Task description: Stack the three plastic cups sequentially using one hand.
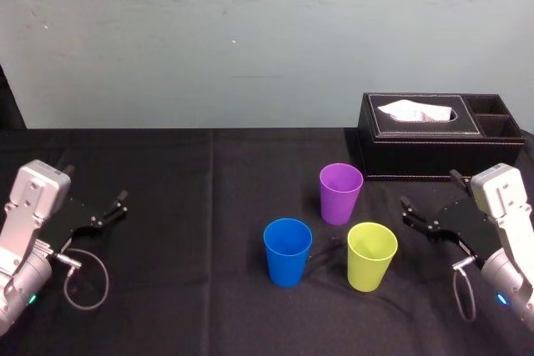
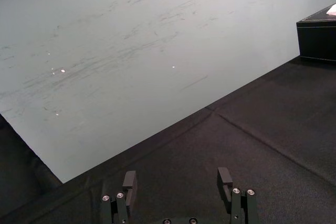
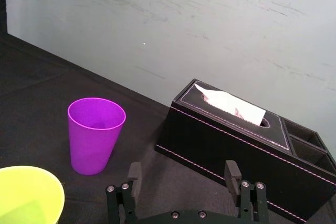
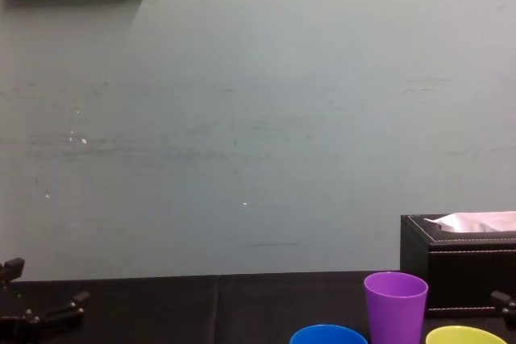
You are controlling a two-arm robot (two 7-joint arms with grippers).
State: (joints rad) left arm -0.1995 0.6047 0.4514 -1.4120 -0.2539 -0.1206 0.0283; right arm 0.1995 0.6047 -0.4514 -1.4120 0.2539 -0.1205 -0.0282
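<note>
The black tissue box (image 1: 434,135) was the anchor, and in front of it all three cups stood upright and apart, nothing nested yet: purple cup (image 1: 340,193) nearest the box, yellow-green cup (image 1: 371,256) farther forward, blue cup (image 1: 287,252) farthest off to the box's left. The right gripper (image 3: 182,169) hovered just before the box, jaws wide and empty, and the left gripper (image 2: 177,176) sat parked well away from it, likewise open, so every stacking step looked left to do.

A black tissue box (image 1: 417,154) sits on the black cloth (image 1: 209,206) near the wall (image 1: 250,39).
</note>
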